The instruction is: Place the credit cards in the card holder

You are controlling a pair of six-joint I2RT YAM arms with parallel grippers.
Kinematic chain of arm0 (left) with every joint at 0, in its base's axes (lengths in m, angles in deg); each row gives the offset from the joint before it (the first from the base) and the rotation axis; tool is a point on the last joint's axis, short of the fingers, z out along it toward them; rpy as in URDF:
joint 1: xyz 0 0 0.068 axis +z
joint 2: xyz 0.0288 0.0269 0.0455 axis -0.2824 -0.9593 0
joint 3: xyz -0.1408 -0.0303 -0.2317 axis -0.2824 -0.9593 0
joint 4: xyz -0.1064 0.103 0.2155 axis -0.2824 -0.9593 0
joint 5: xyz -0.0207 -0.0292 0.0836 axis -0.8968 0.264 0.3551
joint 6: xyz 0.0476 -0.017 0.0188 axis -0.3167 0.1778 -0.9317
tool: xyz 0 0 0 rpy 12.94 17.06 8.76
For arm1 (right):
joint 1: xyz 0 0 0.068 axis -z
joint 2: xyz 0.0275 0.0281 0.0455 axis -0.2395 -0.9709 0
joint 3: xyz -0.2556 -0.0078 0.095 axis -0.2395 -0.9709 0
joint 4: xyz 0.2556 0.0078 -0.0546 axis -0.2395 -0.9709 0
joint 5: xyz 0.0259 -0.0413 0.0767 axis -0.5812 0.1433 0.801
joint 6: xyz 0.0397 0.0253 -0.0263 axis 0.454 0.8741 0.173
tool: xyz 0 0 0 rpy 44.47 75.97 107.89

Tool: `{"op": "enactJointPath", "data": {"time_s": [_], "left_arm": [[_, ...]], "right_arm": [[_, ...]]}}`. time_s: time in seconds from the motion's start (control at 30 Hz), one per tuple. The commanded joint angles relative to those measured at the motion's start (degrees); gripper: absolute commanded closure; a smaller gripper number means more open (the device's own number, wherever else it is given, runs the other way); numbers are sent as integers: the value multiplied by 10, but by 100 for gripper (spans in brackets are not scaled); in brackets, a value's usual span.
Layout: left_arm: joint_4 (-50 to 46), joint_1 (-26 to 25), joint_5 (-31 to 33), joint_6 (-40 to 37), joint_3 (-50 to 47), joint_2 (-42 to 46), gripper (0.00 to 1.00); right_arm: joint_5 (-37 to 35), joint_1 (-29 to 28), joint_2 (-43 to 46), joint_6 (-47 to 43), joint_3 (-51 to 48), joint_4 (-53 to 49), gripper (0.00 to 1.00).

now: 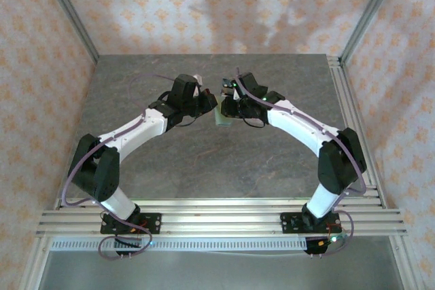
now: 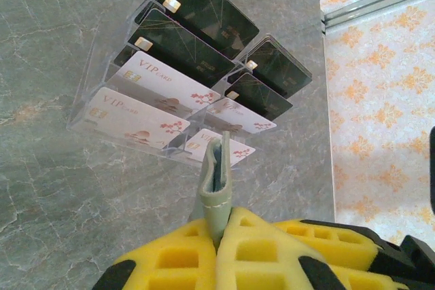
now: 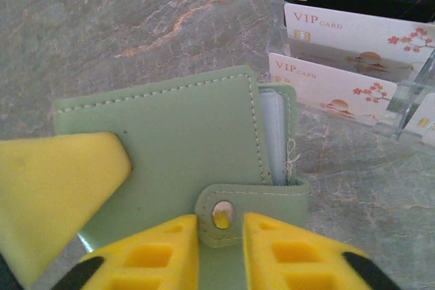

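Seen from above, both arms reach over the table (image 1: pixel 204 168) to its middle, where the left gripper (image 1: pixel 211 106) and right gripper (image 1: pixel 230 110) meet, with the wallet (image 1: pixel 221 119) between them. In the left wrist view, the left fingers (image 2: pixel 272 252) pinch the wallet, which stands edge-on. Just beyond it, a clear stand (image 2: pixel 88 110) holds the pale cards (image 2: pixel 166 89) in front of black ones. In the right wrist view, the right fingers (image 3: pixel 292 252) stand narrowly apart either side of the snap on the wallet's tab (image 3: pixel 272 202). Whether they grip it I cannot tell.
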Motion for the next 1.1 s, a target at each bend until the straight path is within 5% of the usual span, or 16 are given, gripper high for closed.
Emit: {"op": "enactJointPath", "data": {"time_s": [0.0, 0.07, 0.43, 0.77, 1.07], "left_arm": [[25, -5, -17, 0, 8, 19, 100], [24, -5, -12, 1, 5, 21, 100], [21, -4, 9, 0, -23, 29, 100], [27, -6, 38, -9, -77, 11, 100], [34, 2, 84, -26, -160, 8, 42]], "right_arm": [[-41, 3, -10, -8, 19, -23, 92], [-50, 3, -9, -12, 19, -36, 100], [-79, 34, 43, 11, -51, -61, 100], [22, 27, 65, 23, -65, -49, 100], [60, -10, 76, 67, -109, -21, 100]]}}
